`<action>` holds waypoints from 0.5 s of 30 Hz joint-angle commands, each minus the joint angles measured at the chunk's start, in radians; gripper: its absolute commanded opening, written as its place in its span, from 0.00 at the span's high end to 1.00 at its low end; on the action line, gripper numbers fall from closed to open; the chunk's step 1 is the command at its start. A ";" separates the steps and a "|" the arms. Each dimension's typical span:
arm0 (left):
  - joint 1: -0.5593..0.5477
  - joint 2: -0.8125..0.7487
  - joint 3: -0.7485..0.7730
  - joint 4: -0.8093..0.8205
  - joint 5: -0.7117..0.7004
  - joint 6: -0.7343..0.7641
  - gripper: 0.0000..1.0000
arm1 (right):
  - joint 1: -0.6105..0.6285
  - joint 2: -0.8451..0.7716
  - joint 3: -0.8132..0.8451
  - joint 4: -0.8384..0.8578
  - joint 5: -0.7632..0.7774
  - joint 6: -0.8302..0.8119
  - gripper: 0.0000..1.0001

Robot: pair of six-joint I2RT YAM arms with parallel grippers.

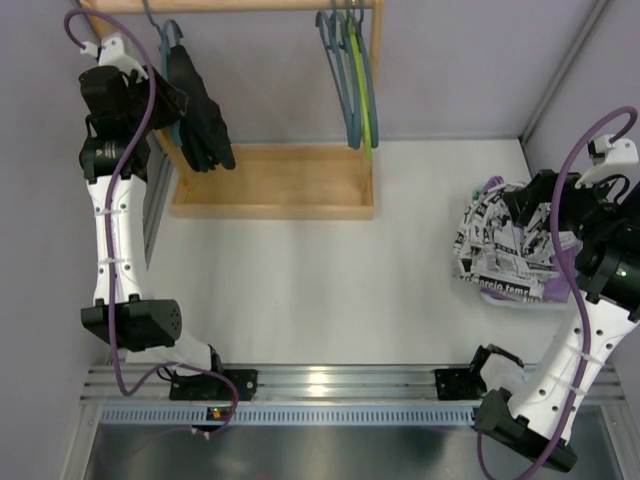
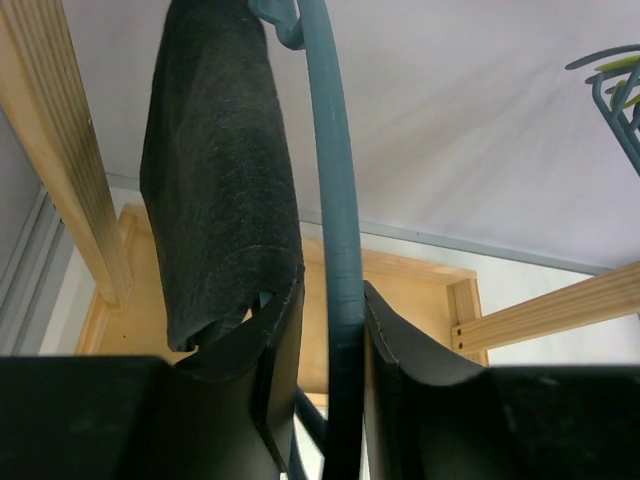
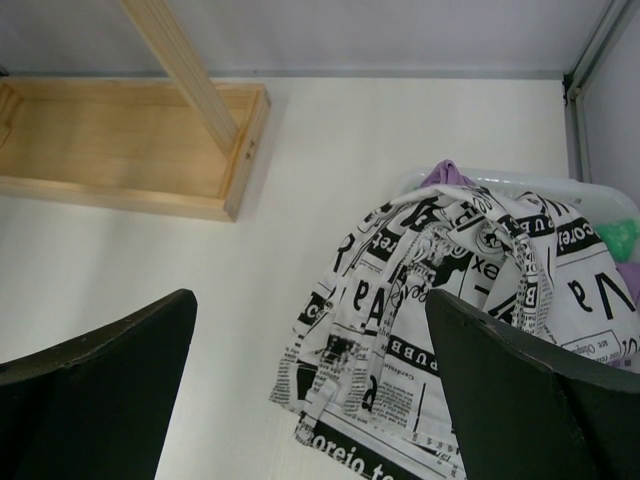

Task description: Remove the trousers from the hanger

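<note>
The black trousers [image 1: 200,110] hang over a teal hanger [image 1: 168,45] at the left end of the wooden rail. My left gripper [image 1: 165,100] is beside them. In the left wrist view its jaws [image 2: 333,290] stand narrowly round the hanger's bar [image 2: 340,200], and the black trousers [image 2: 220,170] hang just to their left. The white black-printed trousers [image 1: 505,250] lie heaped at the right, with the purple trousers [image 1: 493,184] showing at the heap's far edge. My right gripper [image 1: 515,215] hovers over the heap, open and empty [image 3: 310,295]. Print [image 3: 450,290] and purple [image 3: 445,172] show below it.
The wooden rack base [image 1: 270,180] stands at the back left, with several empty hangers [image 1: 350,70] on the rail's right end. A white bin rim [image 3: 520,180] and a green cloth [image 3: 620,235] show under the heap. The wall runs close on the right.
</note>
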 commanded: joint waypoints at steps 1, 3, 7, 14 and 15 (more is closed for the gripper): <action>-0.003 -0.011 0.053 0.015 -0.023 0.002 0.74 | -0.013 -0.017 -0.002 0.043 -0.010 -0.003 0.01; -0.003 -0.008 0.068 0.015 -0.006 -0.026 0.81 | -0.013 -0.020 -0.004 0.043 -0.011 -0.005 0.01; -0.003 0.003 0.117 0.018 0.037 -0.071 0.99 | -0.013 -0.026 -0.011 0.043 -0.010 -0.011 0.01; -0.003 -0.003 0.199 0.069 0.076 -0.120 1.00 | -0.013 -0.037 -0.024 0.043 -0.007 -0.019 0.01; -0.005 -0.008 0.200 0.080 0.080 -0.126 1.00 | -0.013 -0.040 -0.025 0.043 -0.007 -0.019 0.01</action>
